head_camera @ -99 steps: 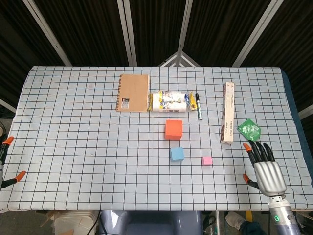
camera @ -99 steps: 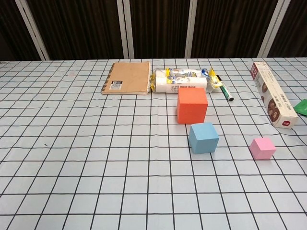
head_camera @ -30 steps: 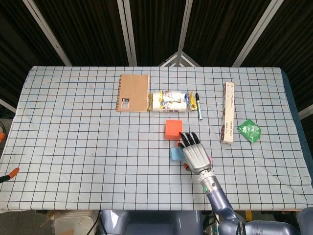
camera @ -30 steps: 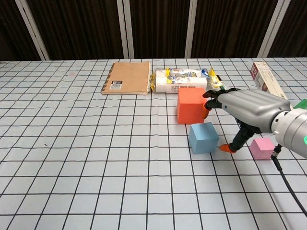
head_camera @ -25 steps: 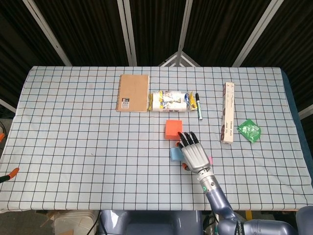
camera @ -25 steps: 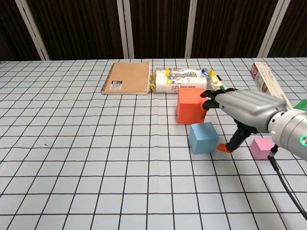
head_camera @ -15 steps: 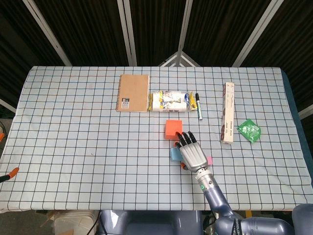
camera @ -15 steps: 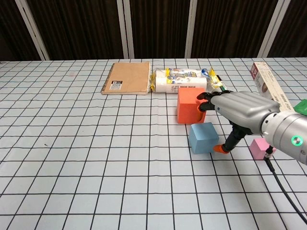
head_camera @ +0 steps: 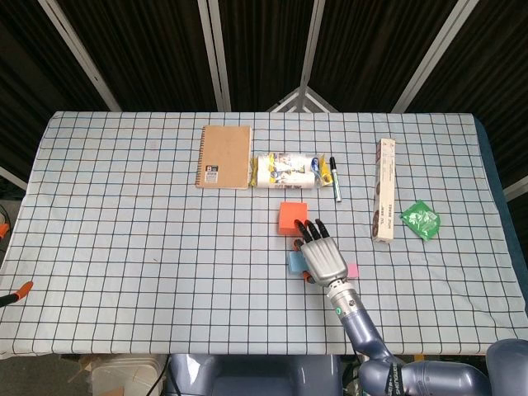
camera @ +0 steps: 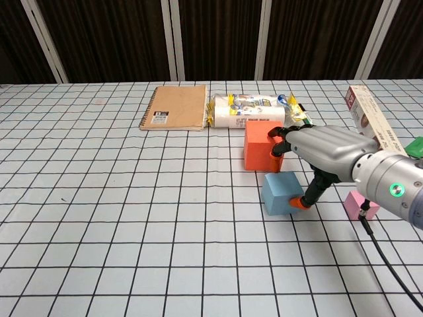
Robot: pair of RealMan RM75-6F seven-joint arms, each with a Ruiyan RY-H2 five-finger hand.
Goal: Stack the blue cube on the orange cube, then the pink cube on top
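The orange cube [head_camera: 293, 217] [camera: 259, 145] stands mid-table. Just in front of it sits the blue cube [head_camera: 294, 261] [camera: 280, 193], and the small pink cube [head_camera: 353, 270] [camera: 355, 203] lies to its right, partly behind my right forearm. My right hand [head_camera: 323, 255] [camera: 325, 155] arches over the blue cube with its fingers spread. Its fingertips [camera: 276, 144] reach the orange cube's right edge, and its thumb tip touches the blue cube's right side. It grips the blue cube between thumb and finger. Of my left hand [head_camera: 10, 294], only orange fingertips show at the table's left edge, spread apart.
A brown notebook [head_camera: 224, 156], a snack packet [head_camera: 285, 170] and a marker [head_camera: 336, 179] lie in a row behind the cubes. A long carton [head_camera: 384, 200] and a green packet [head_camera: 421, 219] lie to the right. The checked cloth [head_camera: 148, 264] covers the table.
My right hand came in from the table's right edge and slid left over the blue cube. Its thumb now touches the cube's right side, and the cube has shifted slightly.
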